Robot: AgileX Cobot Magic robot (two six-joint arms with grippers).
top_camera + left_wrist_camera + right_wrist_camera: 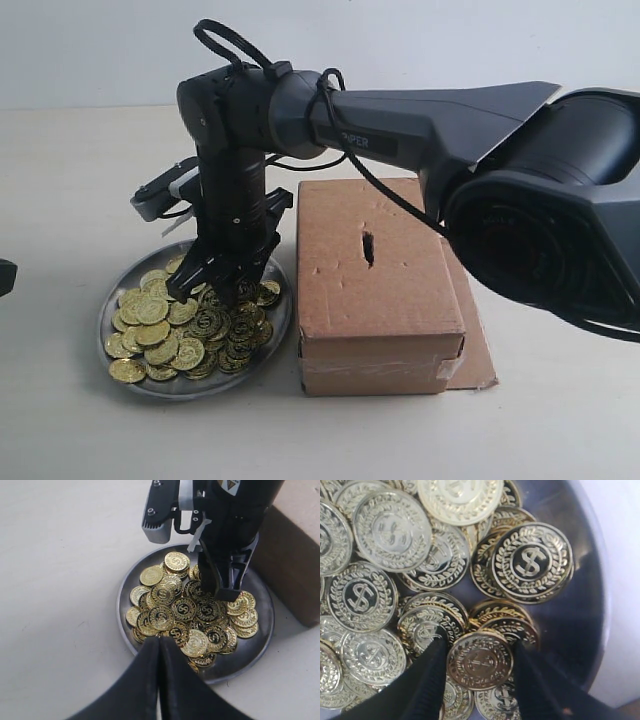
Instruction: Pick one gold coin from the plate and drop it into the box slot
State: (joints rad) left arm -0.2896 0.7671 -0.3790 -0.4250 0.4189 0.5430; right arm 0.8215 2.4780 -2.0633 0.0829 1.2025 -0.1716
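Right claw (480, 649) is down in the plate (200, 390), its fingers apart on both sides of one coin (480, 661); whether they grip it, I cannot tell. Left claw (159, 672) is clenched. The box (385, 300) stands just beside the plate.

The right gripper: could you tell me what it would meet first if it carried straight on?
Most likely the gold coin between the right gripper's fingers, lying on the heap in the plate.

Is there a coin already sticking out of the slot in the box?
No, the slot in the top of the box shows as a bare dark slit, with the coins lying in the plate.
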